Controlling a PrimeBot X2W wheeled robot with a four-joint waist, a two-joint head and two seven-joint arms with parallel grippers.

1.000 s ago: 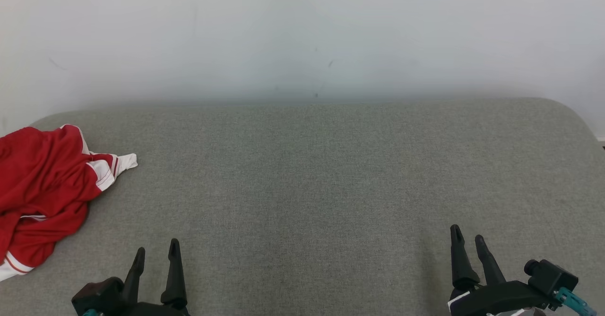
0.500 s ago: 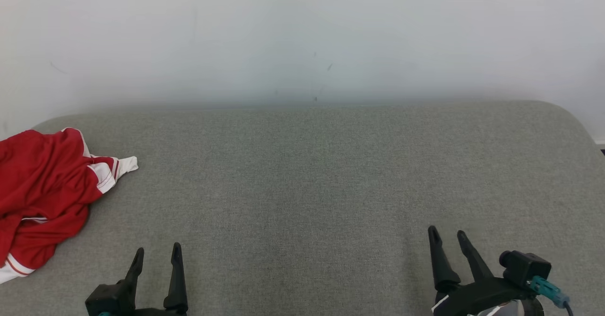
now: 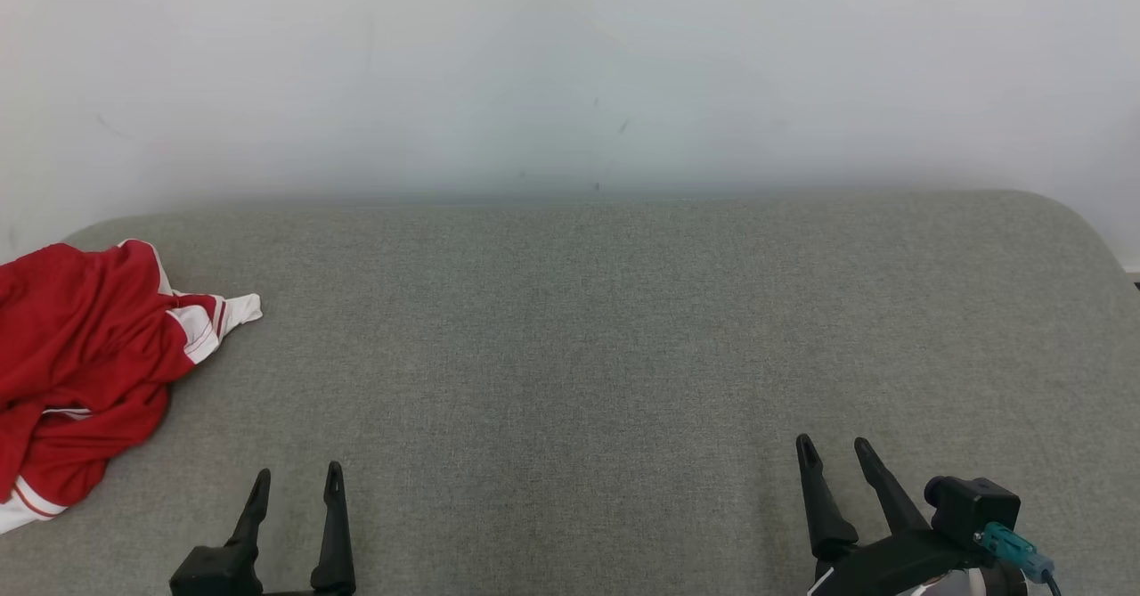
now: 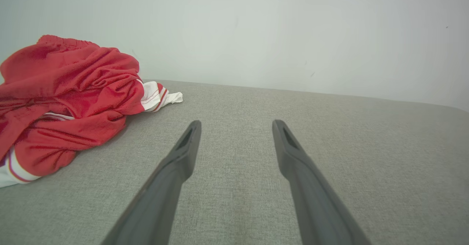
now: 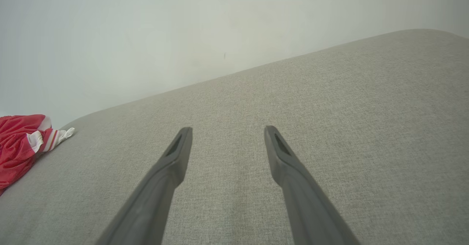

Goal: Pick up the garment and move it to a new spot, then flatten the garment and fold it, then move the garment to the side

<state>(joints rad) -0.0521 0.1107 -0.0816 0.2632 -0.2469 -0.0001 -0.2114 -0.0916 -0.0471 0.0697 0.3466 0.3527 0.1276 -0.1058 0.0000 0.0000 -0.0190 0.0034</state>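
The garment (image 3: 80, 373) is a red piece with white, red-striped trim, lying crumpled in a heap at the far left of the grey fabric surface (image 3: 588, 329). It also lies at the left of the left wrist view (image 4: 66, 102) and at the left edge of the right wrist view (image 5: 22, 142). My left gripper (image 3: 297, 480) stands open at the lower left, empty, to the right of the heap and nearer to me. My right gripper (image 3: 834, 447) is open and empty at the lower right, far from the garment.
A plain white wall (image 3: 570, 61) rises straight behind the grey surface. The surface has rounded far corners, one at the right (image 3: 1069, 213). A small black camera with a teal plug (image 3: 975, 511) sits on the right wrist.
The right gripper has shifted left and a little down in the head view. The left gripper has shifted slightly. The garment lies as before.
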